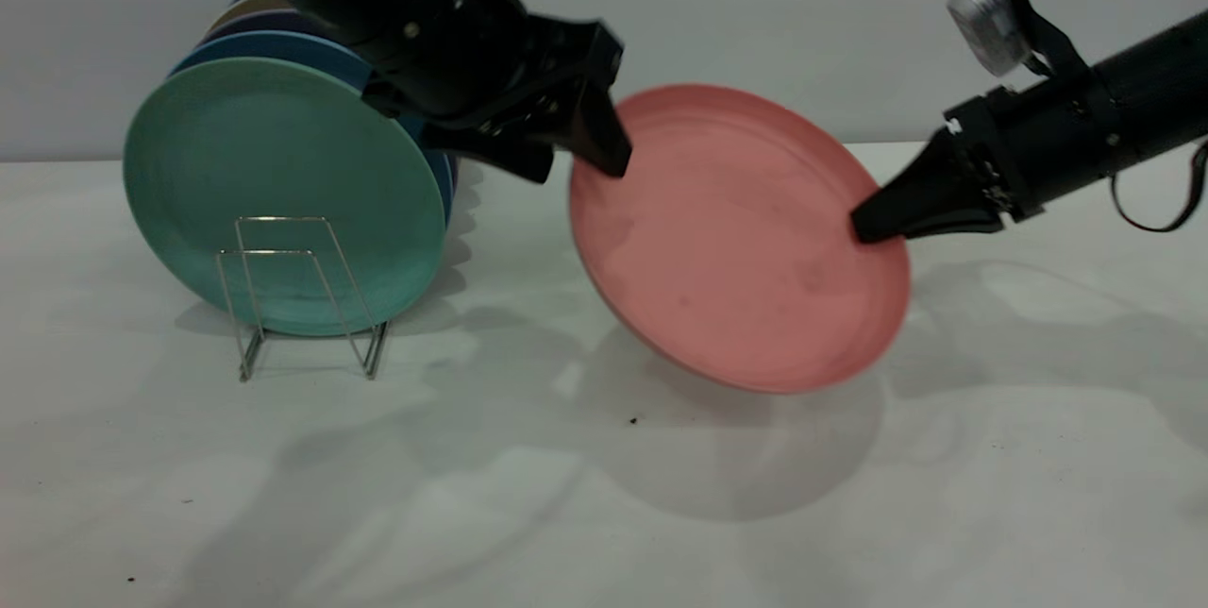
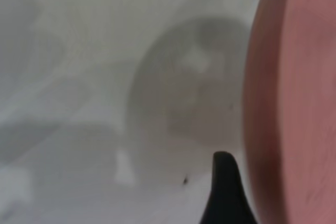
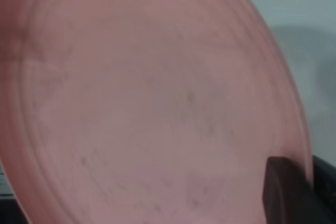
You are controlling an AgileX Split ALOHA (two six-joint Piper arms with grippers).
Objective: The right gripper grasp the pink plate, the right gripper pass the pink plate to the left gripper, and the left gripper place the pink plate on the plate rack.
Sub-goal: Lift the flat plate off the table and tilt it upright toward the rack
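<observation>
The pink plate [image 1: 741, 240] hangs tilted in the air above the white table [image 1: 604, 495], clear of its surface, casting a round shadow below. The right hand [image 1: 864, 226] pinches the plate's rim at about 3 o'clock, its pointed fingers pressed onto the edge. The left hand [image 1: 585, 160] sits at the plate's rim at about 10 o'clock, one wedge finger in front of the edge and the other behind; its fingers are spread around the rim, and I cannot tell whether they press it. At 9 o'clock from the plate stands the plate rack [image 1: 302, 296], holding a teal-green plate [image 1: 283, 193] upright with blue plates [image 1: 283, 46] behind it.
</observation>
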